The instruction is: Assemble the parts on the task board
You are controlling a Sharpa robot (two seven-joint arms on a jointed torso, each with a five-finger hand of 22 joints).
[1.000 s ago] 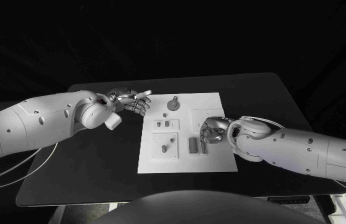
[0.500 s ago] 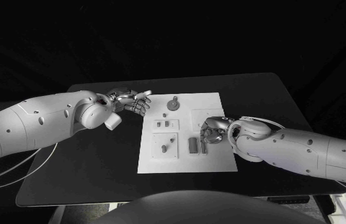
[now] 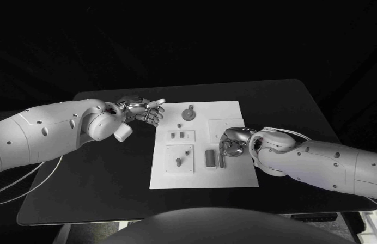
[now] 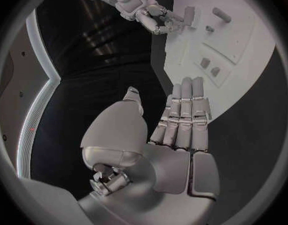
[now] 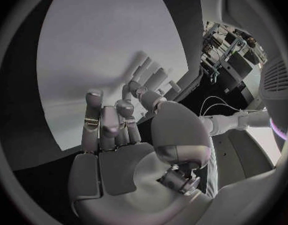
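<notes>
The white task board (image 3: pixel 236 174) lies in the middle of the table. On it are a round grey part (image 3: pixel 188 113), two small blocks (image 3: pixel 184 135), a peg (image 3: pixel 179 161) and a grey bar (image 3: pixel 211 158). My left hand (image 3: pixel 145 111) hovers by the board's far left edge, its fingers (image 4: pixel 184 112) held out close together with nothing in them. My right hand (image 3: pixel 232 142) is over the board's right side with its fingers curled (image 5: pixel 113 122). Its fingertips meet the end of a thin grey part (image 3: pixel 223 161) beside the bar. Whether they pinch it is hidden.
The black table (image 3: pixel 102 173) reaches well beyond the board on every side. My right forearm (image 3: pixel 314 162) lies across the table's right front. In the left wrist view my right hand (image 4: pixel 144 10) curls over the board (image 4: pixel 243 45).
My right hand has shifted slightly toward the near right on the board, fingers still curled. The left hand and the parts have not moved.
</notes>
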